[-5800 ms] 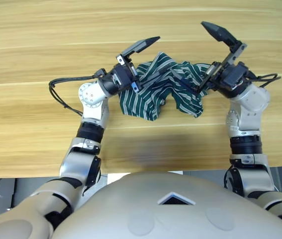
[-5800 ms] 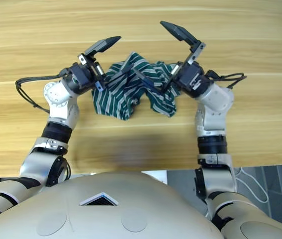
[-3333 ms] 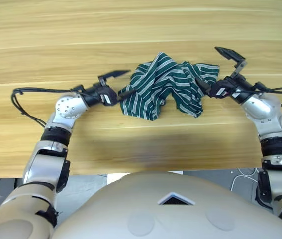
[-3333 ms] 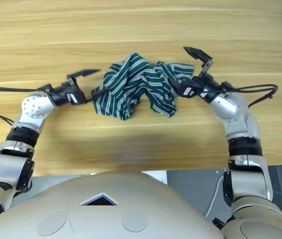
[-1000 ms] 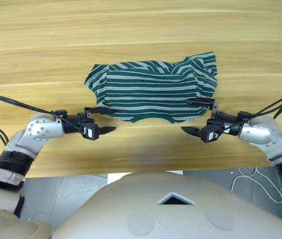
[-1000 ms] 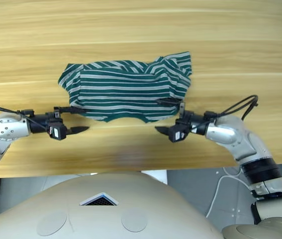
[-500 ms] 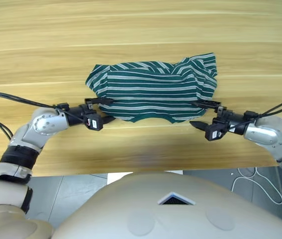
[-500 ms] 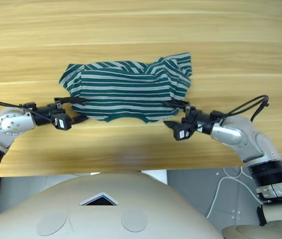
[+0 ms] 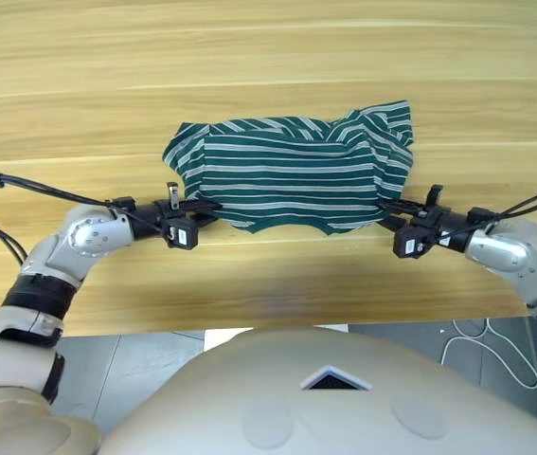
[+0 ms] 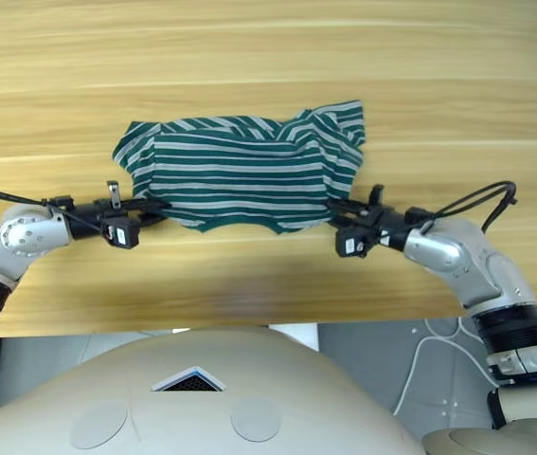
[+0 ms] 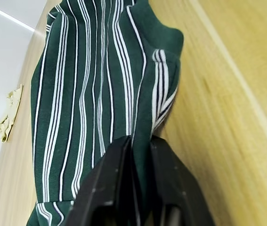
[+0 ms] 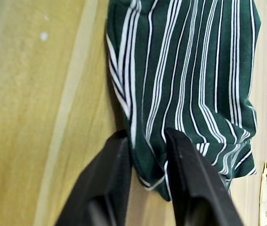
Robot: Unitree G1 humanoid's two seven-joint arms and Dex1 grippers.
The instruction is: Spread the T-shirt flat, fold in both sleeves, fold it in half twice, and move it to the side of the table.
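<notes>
Left tool (image 9: 205,205) and right tool (image 9: 387,207), newly closed in, apparently clenched on T-shirt (image 9: 292,175) shoulders

A pale wooden table (image 9: 268,76) carries the scene — long planks with the grain running from the left edge to the right edge, darker seams between them, evenly lit with a soft sheen. Below its near edge lies a grey floor (image 9: 116,365), with a white cable (image 9: 453,332) looping on it towards the right. Beyond the far edge stands a plain white wall (image 11: 1,52) — a small cream scrap (image 11: 8,110) shows against it, just by the table's edge.
</notes>
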